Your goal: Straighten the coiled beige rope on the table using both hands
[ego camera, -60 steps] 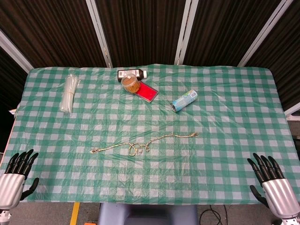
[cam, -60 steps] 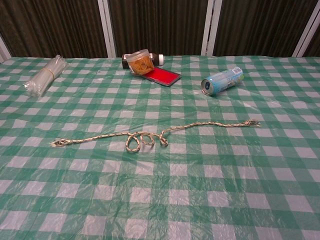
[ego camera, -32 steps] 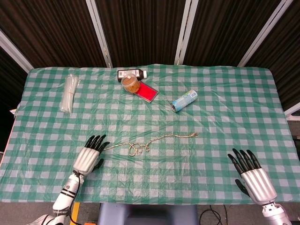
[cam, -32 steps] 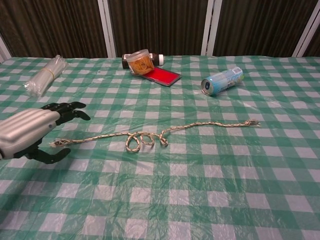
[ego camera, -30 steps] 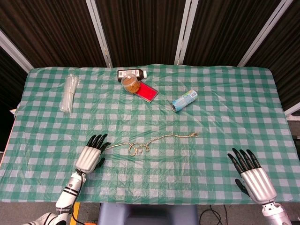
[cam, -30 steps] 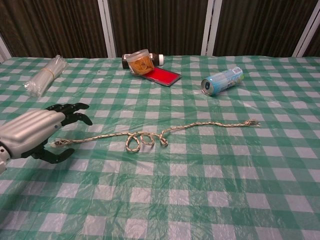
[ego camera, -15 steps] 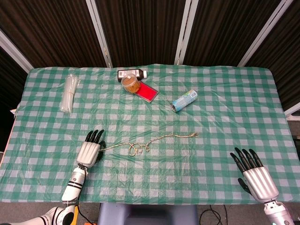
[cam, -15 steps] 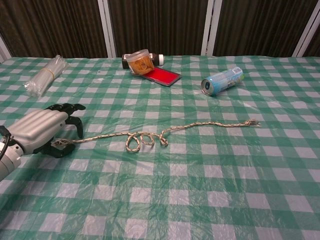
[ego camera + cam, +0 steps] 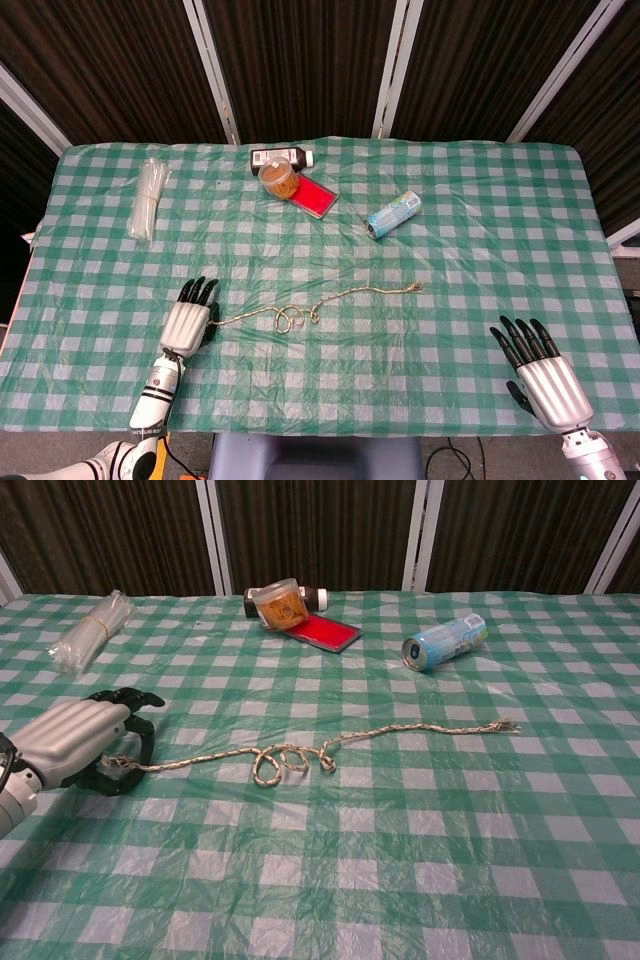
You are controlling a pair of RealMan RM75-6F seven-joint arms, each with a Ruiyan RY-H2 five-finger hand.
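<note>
The beige rope (image 9: 350,293) (image 9: 400,732) lies across the middle of the checked table (image 9: 460,260), with small loops (image 9: 280,761) left of its centre. Its frayed right end (image 9: 505,725) lies free. My left hand (image 9: 188,320) (image 9: 80,740) sits at the rope's left end, fingers bent down over it and thumb below, pinching the end. My right hand (image 9: 543,376) hovers near the table's front right edge, fingers spread and empty, far from the rope. The chest view does not show it.
At the back lie a light blue can (image 9: 392,215) (image 9: 445,642) on its side, a jar (image 9: 279,180) on a red flat pad (image 9: 315,197), a dark bottle (image 9: 280,157), and a clear plastic bundle (image 9: 148,200) at the far left.
My left hand came in from the front left edge to the rope's left end and its fingers curled down onto it. My right hand moved slightly inward, staying spread.
</note>
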